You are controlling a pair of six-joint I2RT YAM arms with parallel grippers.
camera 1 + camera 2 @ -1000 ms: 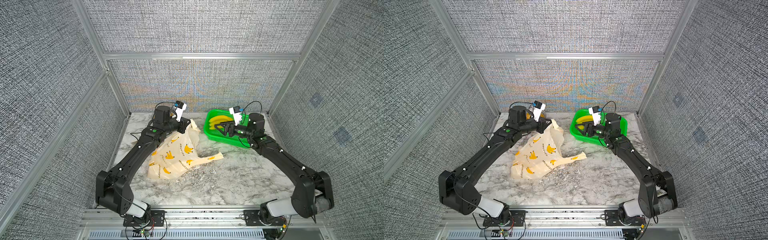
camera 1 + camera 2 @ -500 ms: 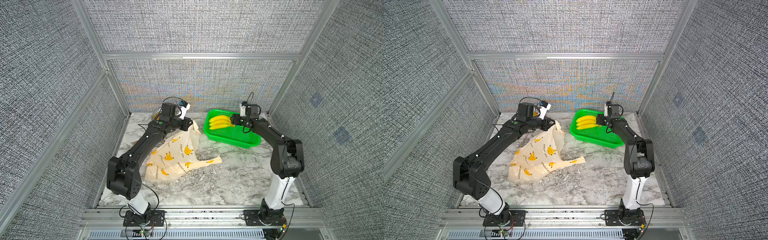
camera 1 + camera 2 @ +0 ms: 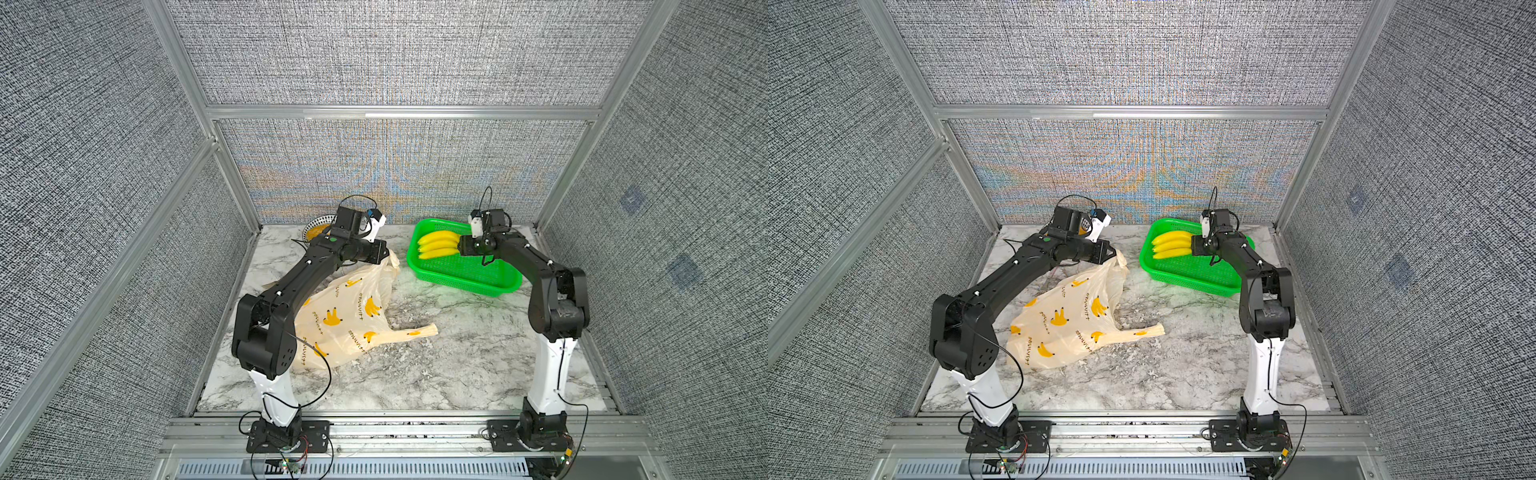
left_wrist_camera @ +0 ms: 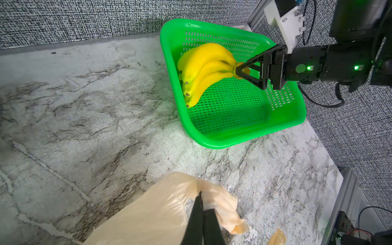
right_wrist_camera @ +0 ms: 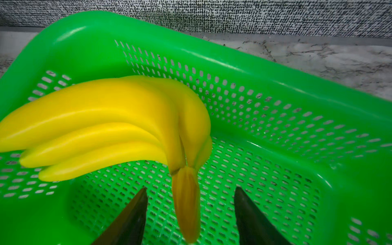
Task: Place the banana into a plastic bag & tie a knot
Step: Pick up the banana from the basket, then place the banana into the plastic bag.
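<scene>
- Banana bunch (image 3: pixel 438 246): at least four bright yellow, smooth, curved fruits joined at one stem. It lies inside the green perforated plastic basket (image 3: pixel 469 282), at the far right of the white marble-patterned tabletop (image 3: pixel 436 374).
- Both top views show the bunch (image 3: pixel 1172 245) in the basket's far-left part, with the stem end toward the right arm.
- Right fingers (image 5: pixel 131 216): spread, one on each side of the brownish stem (image 5: pixel 186 203). The right wrist view shows a gap on both sides, so nothing is gripped.
- Cream translucent plastic bag (image 3: pixel 353 316), printed with yellow bananas and dark lettering, lies crumpled on the tabletop. It is left of the basket and apart from it.
- Left fingers (image 4: pixel 195 222): clenched on a bunched edge at the bag's far end. That part is lifted above the tabletop.
- One handle strip (image 3: pixel 415 332) lies flat on the tabletop, pointing toward the right arm's side.
- The bunch is not yet in the bag.
</scene>
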